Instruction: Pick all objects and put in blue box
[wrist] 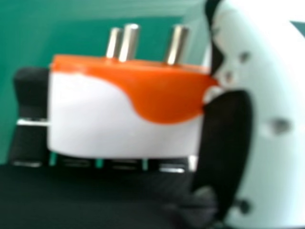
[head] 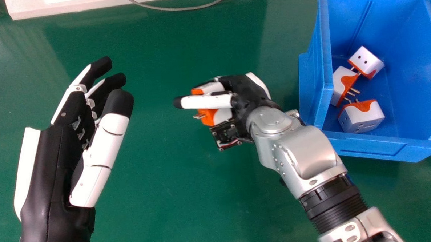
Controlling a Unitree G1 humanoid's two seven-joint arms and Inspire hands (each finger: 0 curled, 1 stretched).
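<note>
Near the middle of the head view, the right hand (head: 248,88) has its fingers and thumb clamped on an orange-and-white plug adapter (head: 208,117), over the green worktop (head: 174,181). At the upper right, three more adapters (head: 362,118) lie inside the blue box (head: 369,139). At the left is the left hand (head: 53,160), its fingers loosely extended.

Right hand closed, left hand open

The silver right arm (head: 306,153) slants in from the head view's lower right, its hand (head: 245,92) near the middle, fingers curled, thumb extended. At left, the left hand (head: 53,160) stands with relaxed, slightly bent fingers.
</note>
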